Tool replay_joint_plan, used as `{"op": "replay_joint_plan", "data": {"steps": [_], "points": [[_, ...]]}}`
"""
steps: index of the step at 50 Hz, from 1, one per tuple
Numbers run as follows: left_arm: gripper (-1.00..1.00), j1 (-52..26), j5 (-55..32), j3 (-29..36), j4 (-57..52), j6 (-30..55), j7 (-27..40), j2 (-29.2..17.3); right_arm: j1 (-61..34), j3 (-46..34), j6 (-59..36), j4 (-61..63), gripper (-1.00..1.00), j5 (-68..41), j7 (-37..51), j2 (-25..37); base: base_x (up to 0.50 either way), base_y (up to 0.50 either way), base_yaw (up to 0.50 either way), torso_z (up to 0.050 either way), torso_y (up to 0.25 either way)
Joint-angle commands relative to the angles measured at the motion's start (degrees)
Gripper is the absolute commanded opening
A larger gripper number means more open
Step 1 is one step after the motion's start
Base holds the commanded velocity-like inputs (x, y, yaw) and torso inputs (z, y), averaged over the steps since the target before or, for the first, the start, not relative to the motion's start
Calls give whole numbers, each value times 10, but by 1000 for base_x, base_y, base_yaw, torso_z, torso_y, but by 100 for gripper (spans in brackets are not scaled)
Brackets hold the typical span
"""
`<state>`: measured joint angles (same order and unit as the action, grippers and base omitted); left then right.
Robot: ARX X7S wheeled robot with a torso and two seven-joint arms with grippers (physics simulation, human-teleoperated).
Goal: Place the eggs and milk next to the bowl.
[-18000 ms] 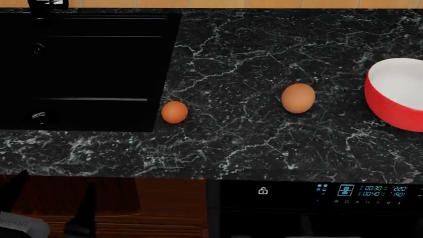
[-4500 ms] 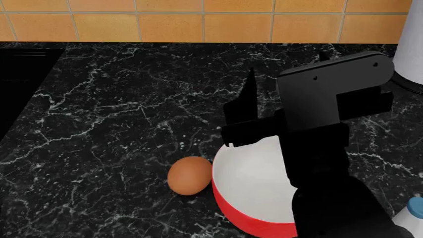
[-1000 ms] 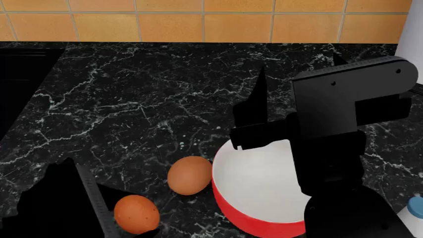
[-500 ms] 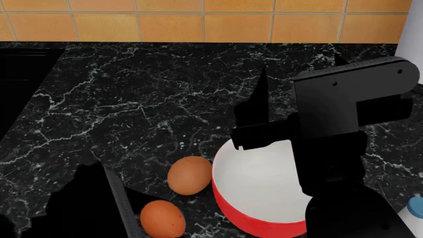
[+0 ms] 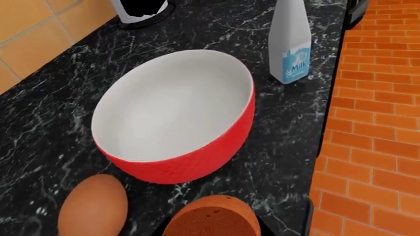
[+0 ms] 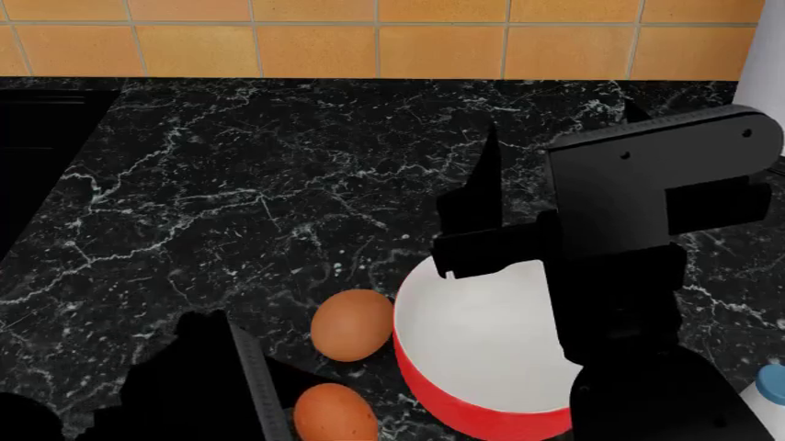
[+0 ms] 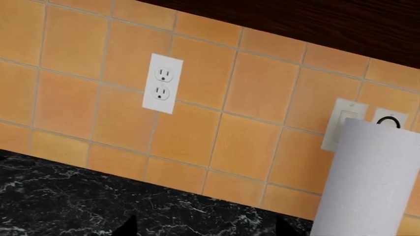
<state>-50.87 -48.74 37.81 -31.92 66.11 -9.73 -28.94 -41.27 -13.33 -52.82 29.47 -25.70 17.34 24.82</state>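
Carried egg: the second egg [image 6: 333,412] sits at the tip of the left gripper [image 6: 264,404], at about 8 o'clock from the bowl [image 6: 484,358] in the head view; in the left wrist view it fills the near edge [image 5: 210,216], low and close to the bowl's red wall.
Left gripper: seemingly clamped on that egg, though the fingers themselves are mostly out of frame or lost in black shadow, so the hold is a judgement.
Resting egg: the first egg [image 6: 352,323] lies on the countertop [image 6: 245,202] at 9 o'clock from the bowl, touching or just beside its rim.
Bowl: upright, white inside, nothing in it [image 5: 174,113].
Milk: the bottle [image 5: 290,42] stands upright near the bowl, close to the counter's front edge; in the head view its blue cap [image 6: 770,381] and part of its white body show, at 3 o'clock from the bowl.
Right gripper: it hangs above the bowl [image 6: 491,211]; jaw state cannot be told, since only black silhouette shows.
Risks: released from any height or on a slant, the carried egg could roll toward the front edge or knock the resting egg away; lowered too near, it could strike the bowl's wall.
Hidden: the right arm covers much of the bowl's far side in the head view; the right wrist view shows tiled wall, an outlet [image 7: 162,83] and a paper towel roll [image 7: 367,182].
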Motion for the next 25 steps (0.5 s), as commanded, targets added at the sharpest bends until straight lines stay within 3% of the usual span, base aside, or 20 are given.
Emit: {"op": "replay_joint_plan", "data": {"steps": [1, 25], "points": [[-100, -4, 2, 1, 59, -50, -14, 24, 1, 5, 7, -14, 100, 4, -9, -5, 0, 0, 0, 0, 0], [-100, -6, 26, 33, 84, -74, -28, 37, 6, 11, 9, -12, 100, 0, -5, 0, 0, 0, 0, 0, 0]]}}
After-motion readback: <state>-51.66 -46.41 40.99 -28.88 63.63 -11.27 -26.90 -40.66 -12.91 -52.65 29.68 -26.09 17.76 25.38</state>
